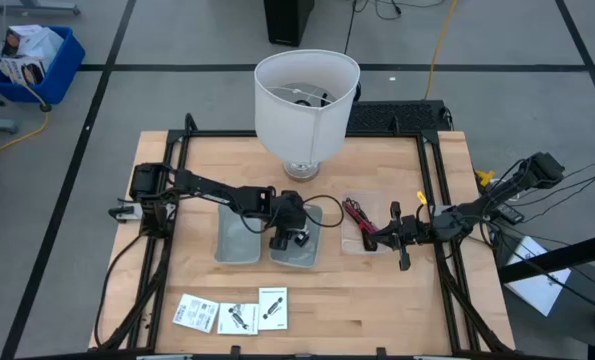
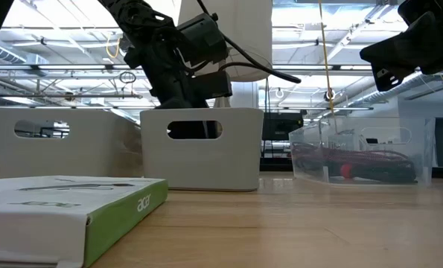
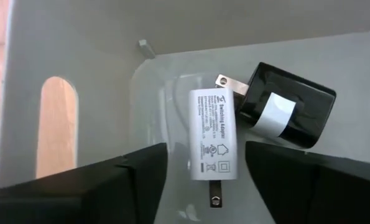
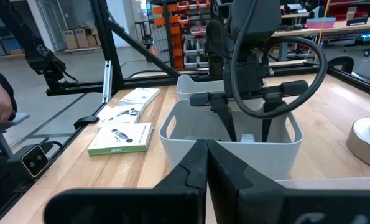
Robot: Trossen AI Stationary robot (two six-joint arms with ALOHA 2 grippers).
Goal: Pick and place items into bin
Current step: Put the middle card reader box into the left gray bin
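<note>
My left gripper (image 3: 206, 186) is open and reaches down into the right one of two white bins (image 1: 297, 248). Its fingers stand on either side of a white plug adapter (image 3: 212, 134) that lies flat on the bin floor, next to a black adapter (image 3: 287, 106). My right gripper (image 4: 206, 146) is shut, holds nothing, and hovers by a clear container (image 1: 362, 225) of black and red cables. Three flat white packets (image 1: 235, 314) lie near the table's near edge.
A big white lampshade (image 1: 307, 95) stands at the far middle of the table. The second white bin (image 1: 239, 238) sits left of the first. A packet (image 2: 72, 212) lies close to the low camera. Bare wood shows between bins and packets.
</note>
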